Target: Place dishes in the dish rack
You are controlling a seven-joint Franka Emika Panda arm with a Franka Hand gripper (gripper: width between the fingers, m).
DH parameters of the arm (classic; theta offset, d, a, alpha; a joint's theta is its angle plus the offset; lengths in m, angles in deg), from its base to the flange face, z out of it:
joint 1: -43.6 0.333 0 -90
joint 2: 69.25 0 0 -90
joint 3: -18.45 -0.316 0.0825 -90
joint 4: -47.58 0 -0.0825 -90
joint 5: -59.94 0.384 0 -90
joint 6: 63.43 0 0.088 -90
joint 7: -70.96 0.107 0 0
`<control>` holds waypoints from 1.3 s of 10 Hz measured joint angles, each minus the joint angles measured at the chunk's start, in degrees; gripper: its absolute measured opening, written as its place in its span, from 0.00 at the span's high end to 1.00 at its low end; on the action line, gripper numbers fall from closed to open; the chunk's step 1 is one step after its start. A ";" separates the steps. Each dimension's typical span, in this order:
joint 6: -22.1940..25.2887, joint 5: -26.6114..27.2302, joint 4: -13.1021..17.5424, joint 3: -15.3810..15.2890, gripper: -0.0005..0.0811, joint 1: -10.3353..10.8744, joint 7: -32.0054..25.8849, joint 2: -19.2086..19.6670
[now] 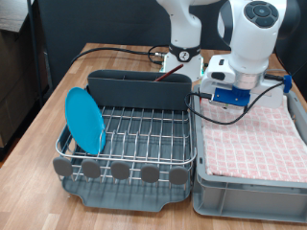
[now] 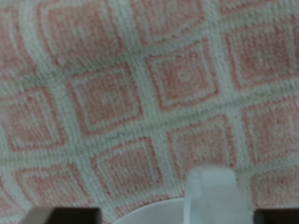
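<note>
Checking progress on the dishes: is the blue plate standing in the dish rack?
Yes, the blue plate stands on edge in the dish rack.

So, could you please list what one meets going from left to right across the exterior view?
Light-blue plate standing on edge in the dish rack → dish rack's wire grid → grey cutlery bin → robot's gripper above the crate → pink checked cloth lining the grey crate.

Plate upright in dish rack, crate apparently touching its right.
</note>
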 joint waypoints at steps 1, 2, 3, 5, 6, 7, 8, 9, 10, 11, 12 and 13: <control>-0.01 0.00 -0.12 -0.12 0.58 0.00 0.10 0.00; -0.01 0.00 -0.16 -0.19 0.58 0.01 0.14 0.00; -0.03 -0.01 -0.17 -0.22 0.84 0.01 0.18 0.00; -0.25 -0.41 -0.04 -0.22 0.91 0.01 0.21 -0.07; -0.26 -0.53 0.29 -0.22 0.90 0.01 0.21 -0.25; -0.07 -0.64 0.76 -0.22 0.90 0.01 0.21 -0.57; 0.47 -0.80 1.36 -0.22 0.90 0.01 0.22 -0.98; 1.45 -1.14 2.07 -0.19 0.90 0.01 0.40 -1.47; 2.88 -1.60 2.89 -0.11 0.90 0.01 0.74 -2.03; 4.47 -1.97 3.75 0.02 0.90 0.00 0.99 -2.76; 5.91 -2.93 4.60 0.19 0.90 0.00 1.59 -3.56; 7.07 -4.09 5.47 0.38 0.90 -0.01 2.13 -4.41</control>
